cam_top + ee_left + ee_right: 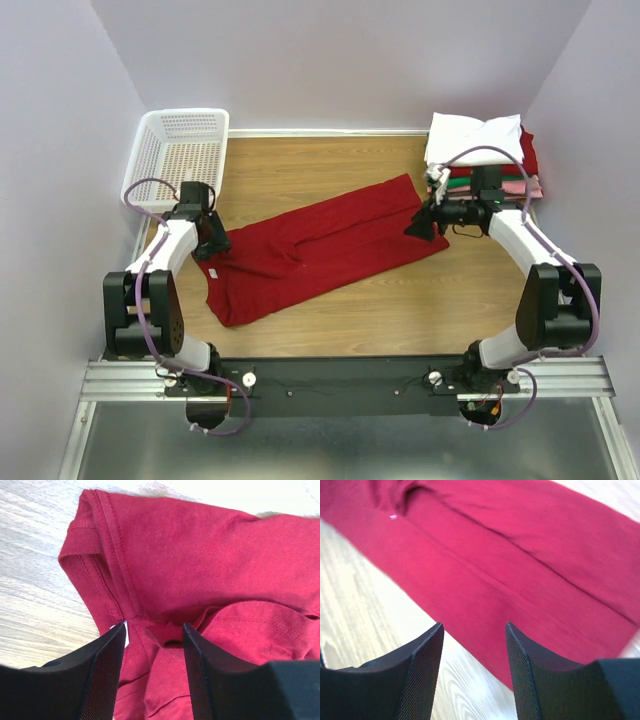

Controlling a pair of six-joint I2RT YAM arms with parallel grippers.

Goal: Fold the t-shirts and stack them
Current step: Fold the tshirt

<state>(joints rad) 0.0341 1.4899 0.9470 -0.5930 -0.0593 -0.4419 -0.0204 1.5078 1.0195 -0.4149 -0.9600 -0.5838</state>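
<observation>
Dark red knit cloth, the large t-shirt, lies folded lengthwise into a long band set diagonally on the table, one end under each gripper. The left gripper stands over the band's collar-and-sleeve end; in the left wrist view its jaws are parted, with a rumpled fold of the shirt lying between and just beyond the two fingers, and nothing visibly pinched. The hemmed sleeve edge extends ahead and to the left of that gripper. The right gripper hovers at the opposite end; its jaws are likewise parted and hold nothing, the flat shirt spreading ahead of its fingers with a straight fold crease running diagonally across, and bare table showing below the gripper. Just behind and outboard of the right gripper sits a stack of folded t-shirts, a white one on top, with dark red, green and pink edges beneath. Beyond the left gripper, in the far corner, stands a white plastic mesh basket. The surface is a wood-grain table, enclosed by pale lilac walls; the arm bases mount on a metal rail at the near edge.
</observation>
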